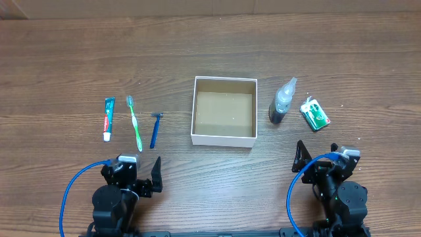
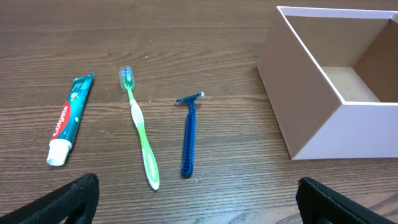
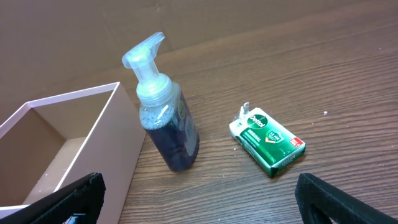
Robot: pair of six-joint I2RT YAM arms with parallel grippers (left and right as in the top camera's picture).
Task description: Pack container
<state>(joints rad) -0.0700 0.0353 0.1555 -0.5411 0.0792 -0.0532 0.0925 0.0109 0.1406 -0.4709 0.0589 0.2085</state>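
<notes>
The container (image 1: 223,139) is a square white box with a brown inside, empty, at the table's middle. It also shows in the left wrist view (image 2: 311,112) and the right wrist view (image 3: 106,149). Left of it lie a toothpaste tube (image 1: 108,119), a green toothbrush (image 1: 135,123) and a blue razor (image 1: 154,130). Right of it stand a pump bottle (image 1: 282,102) and a green soap box (image 1: 315,114). My left gripper (image 1: 143,182) is open and empty near the front edge, below the razor. My right gripper (image 1: 319,162) is open and empty, below the soap box.
The left wrist view shows the toothpaste (image 2: 69,118), toothbrush (image 2: 140,129) and razor (image 2: 188,134) ahead of the fingers. The right wrist view shows the bottle (image 3: 165,115) and soap box (image 3: 267,140). Blue cables loop by both arms.
</notes>
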